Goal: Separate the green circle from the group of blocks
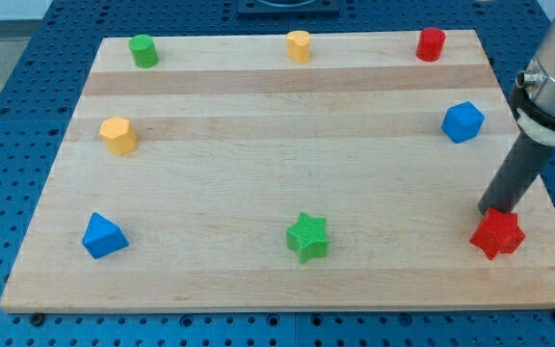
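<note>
The green circle (144,50) stands at the board's top left corner, apart from the other blocks. My tip (489,210) is at the view's right, just above and touching or nearly touching the red star (497,234). The tip is far from the green circle, across the whole board. A yellow heart-like block (299,45) sits at the top middle and a red cylinder (431,43) at the top right.
A yellow hexagon (118,135) sits at the left. A blue triangle-like block (103,236) is at the bottom left, a green star (307,237) at the bottom middle, a blue cube-like block (462,121) at the right. The wooden board (277,164) lies on a blue perforated table.
</note>
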Motion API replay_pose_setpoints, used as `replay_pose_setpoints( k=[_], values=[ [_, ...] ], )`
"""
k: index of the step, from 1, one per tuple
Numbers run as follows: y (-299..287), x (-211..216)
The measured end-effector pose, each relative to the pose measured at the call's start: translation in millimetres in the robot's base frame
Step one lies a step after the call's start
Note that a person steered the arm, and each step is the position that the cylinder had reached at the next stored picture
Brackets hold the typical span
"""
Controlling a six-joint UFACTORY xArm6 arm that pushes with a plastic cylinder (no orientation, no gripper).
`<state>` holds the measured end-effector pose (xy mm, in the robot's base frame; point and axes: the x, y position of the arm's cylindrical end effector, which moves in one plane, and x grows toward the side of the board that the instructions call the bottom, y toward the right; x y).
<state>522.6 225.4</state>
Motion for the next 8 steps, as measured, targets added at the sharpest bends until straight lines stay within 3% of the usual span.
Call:
replay_pose_setpoints(
  k=[2, 4, 6, 8],
  values=[
    [14, -7],
    [73, -9],
    [69, 58],
    [37, 56]
  ],
)
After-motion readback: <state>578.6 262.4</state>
